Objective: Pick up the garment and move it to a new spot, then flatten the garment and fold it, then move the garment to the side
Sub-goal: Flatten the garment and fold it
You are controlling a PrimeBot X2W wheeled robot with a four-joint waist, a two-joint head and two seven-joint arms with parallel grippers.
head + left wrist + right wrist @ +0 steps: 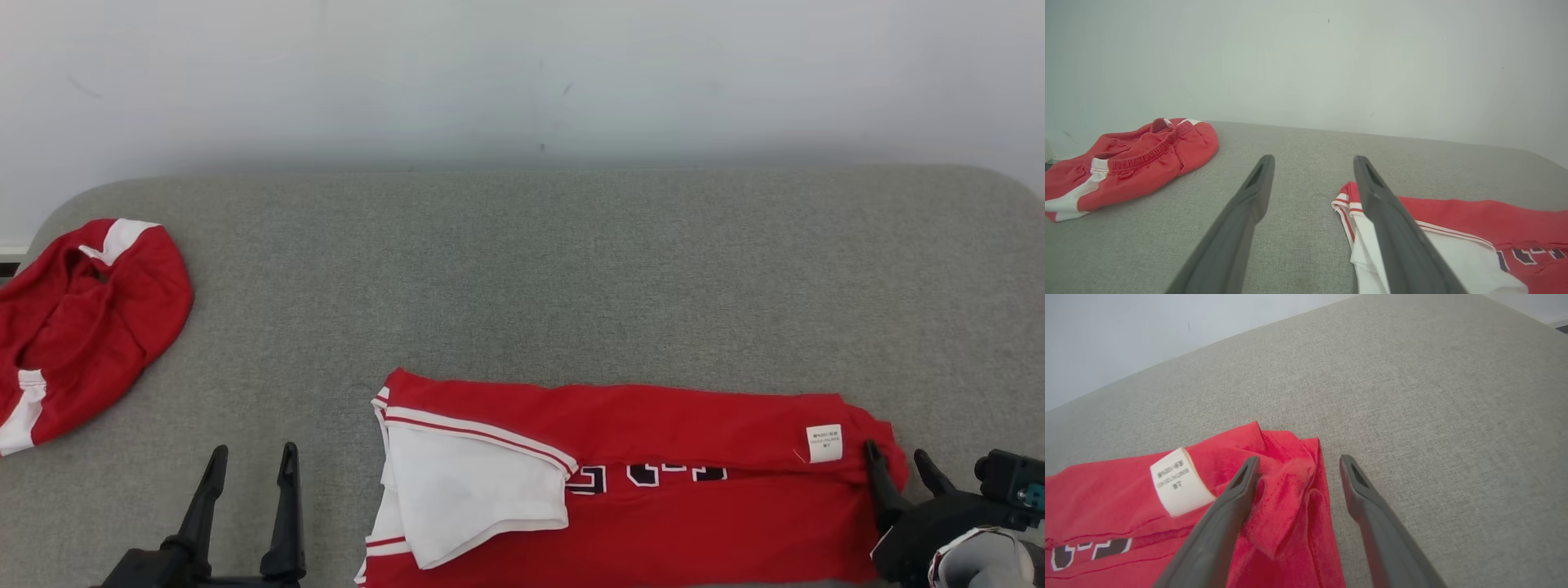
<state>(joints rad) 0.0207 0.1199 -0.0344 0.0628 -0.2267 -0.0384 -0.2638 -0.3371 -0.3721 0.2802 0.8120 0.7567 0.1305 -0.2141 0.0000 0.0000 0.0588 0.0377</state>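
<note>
Head view: a folded red jersey point(653, 490) with white trim lies flat along the near edge of the grey woven surface point(531, 269). Left wrist view: the left end effector point(1313, 159) is spread and empty beside the striped sleeve. Right wrist view: the right end effector point(1299, 459) is spread and low, one finger over the jersey's crumpled end.

We see red shorts point(90, 327) with white bands bunched up at the far left, lying on a grey mat point(571, 269), a white wall point(522, 73) behind it
</note>
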